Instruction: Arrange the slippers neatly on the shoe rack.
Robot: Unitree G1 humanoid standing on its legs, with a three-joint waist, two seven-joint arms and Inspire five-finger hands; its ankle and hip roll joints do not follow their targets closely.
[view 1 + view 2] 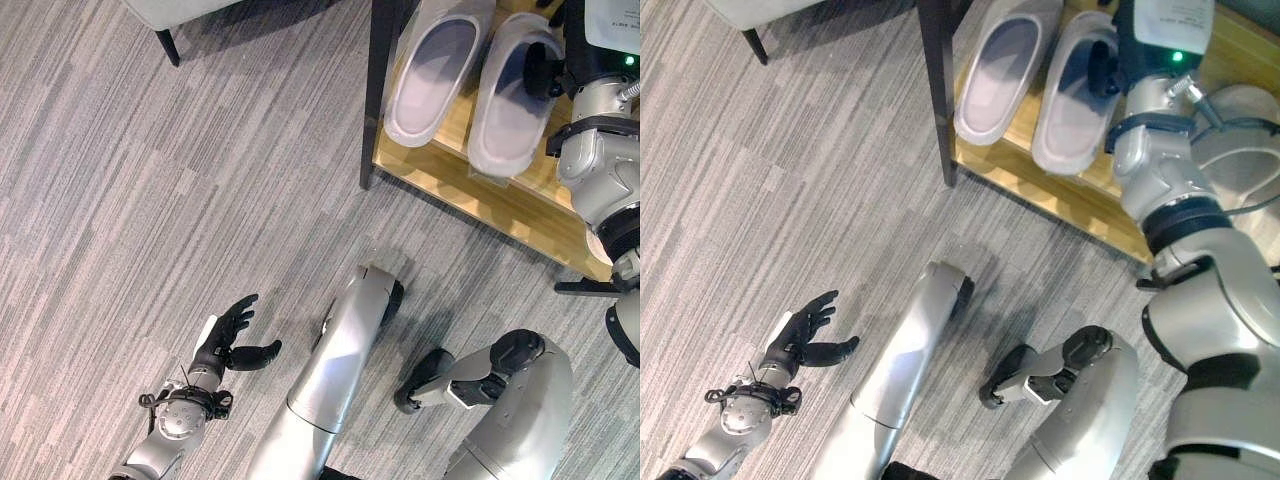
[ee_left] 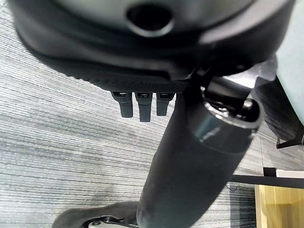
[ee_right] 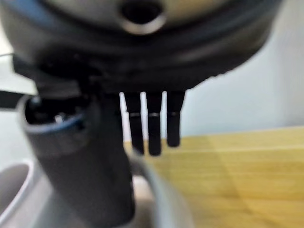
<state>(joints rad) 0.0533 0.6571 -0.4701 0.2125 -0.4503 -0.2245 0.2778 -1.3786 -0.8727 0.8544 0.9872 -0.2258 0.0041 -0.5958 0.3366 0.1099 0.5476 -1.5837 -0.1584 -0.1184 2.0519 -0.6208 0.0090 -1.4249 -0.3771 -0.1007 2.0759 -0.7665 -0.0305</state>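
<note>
Slippers: grey pair, left slipper [image 1: 432, 75] and right slipper [image 1: 511, 95] laid side by side on the wooden shoe rack [image 1: 490, 205]. The right hand [image 1: 541, 68] is placed at the right slipper, fingers relaxed; the left hand [image 1: 232, 338] is held spread, well apart. The overhanging heel is best nudged inward gently.

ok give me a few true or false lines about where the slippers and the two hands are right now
1. Both slippers lie on the wooden shelf of the shoe rack. True: the left slipper and the right slipper rest side by side.
2. The left hand holds a slipper. False: it hangs over the carpet with fingers relaxed, holding nothing.
3. The right hand is at the right slipper. True: its dark fingers reach into that slipper's opening.
4. One slipper lies on the carpet. False: both are on the rack.
5. The slippers are black. False: they are pale grey.
</note>
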